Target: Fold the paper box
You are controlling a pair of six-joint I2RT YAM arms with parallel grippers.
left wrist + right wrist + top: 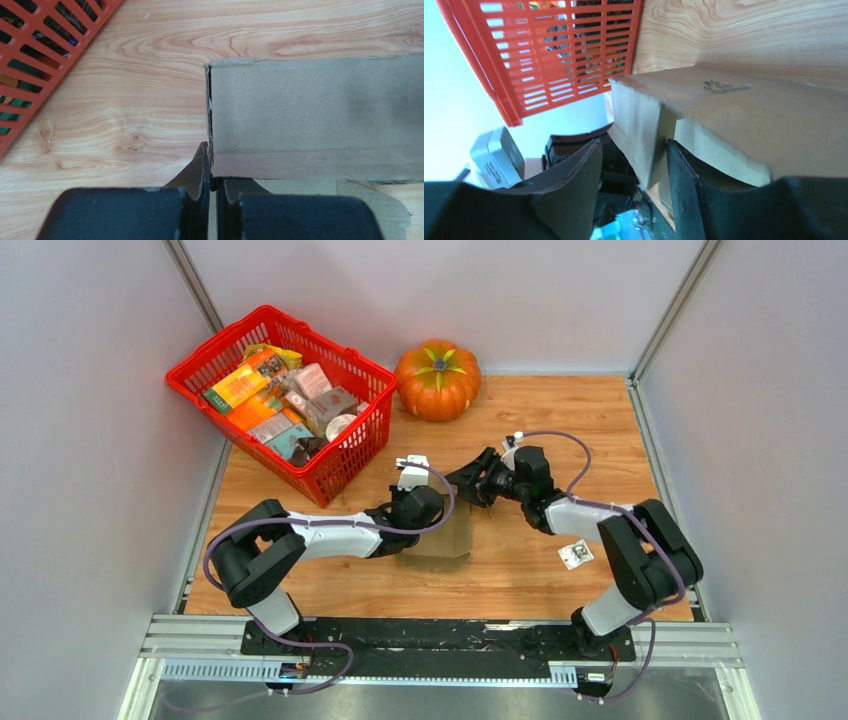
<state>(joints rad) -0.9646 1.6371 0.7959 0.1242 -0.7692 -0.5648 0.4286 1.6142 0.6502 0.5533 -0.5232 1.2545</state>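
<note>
Looked mid-fold. Had the plain brown cardboard box [441, 538] dead centre of the top view, left gripper [212, 172] pinched shut on its corner wall, right gripper [634, 150] spread apart around an end panel. Probably needed closing there, then tucking that panel in.

One each: paper box [440, 540], basket [203, 362], pumpkin [437, 380], white card [575, 555]; two pincers [210, 167] [633, 150].

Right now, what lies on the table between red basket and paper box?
Nothing: bare table from red basket to paper box, per the left wrist view.
</note>
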